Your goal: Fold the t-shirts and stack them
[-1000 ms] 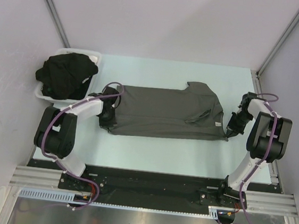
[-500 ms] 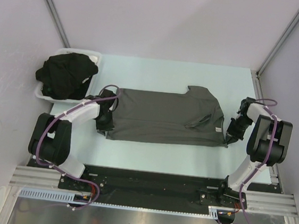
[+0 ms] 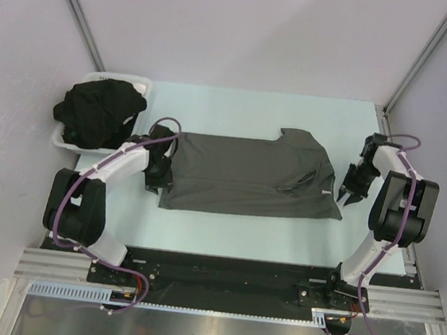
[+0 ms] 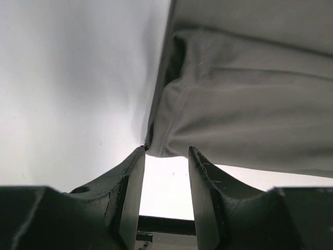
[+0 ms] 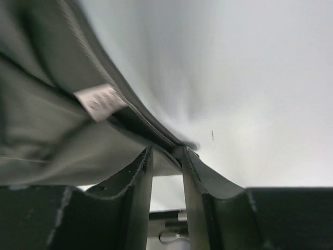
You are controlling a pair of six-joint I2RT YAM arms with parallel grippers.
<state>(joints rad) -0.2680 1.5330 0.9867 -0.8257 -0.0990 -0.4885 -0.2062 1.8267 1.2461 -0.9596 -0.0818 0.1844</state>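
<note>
Across the middle of the tabletop [image 3: 225, 232] lay the charcoal grey t-shirt [image 3: 247, 174], spread flat with its long side running from left to right and a small notch in its far edge. A narrow fold of cloth lay slantwise on top near its right end.

At the shirt's left end, the left claw [image 3: 159, 173] sat low over the cloth. In the left wrist view, its fingers [image 4: 130, 192] stood apart with bare tabletop showing between them. The near corner of the grey t-shirt [image 4: 234, 104] reached just to the fingertips without being pinched.

Just off the shirt's right end, near the right edge of the tabletop, the right claw [image 3: 349, 189] pointed down. In the right wrist view, its fingers [image 5: 140, 192] were a little apart, again with light tabletop visible in the gap. The edge of the grey t-shirt [image 5: 41, 120] ran down to the fingertips, and I could not tell whether it touched them. A small white label [image 5: 99, 101] showed on the cloth close to that edge.

Toward the far left corner, a white tray [image 3: 129, 77] held a crumpled heap of black t-shirts [image 3: 97, 110]. The heap rose above the tray's rim and was well apart from the grey shirt.
</note>
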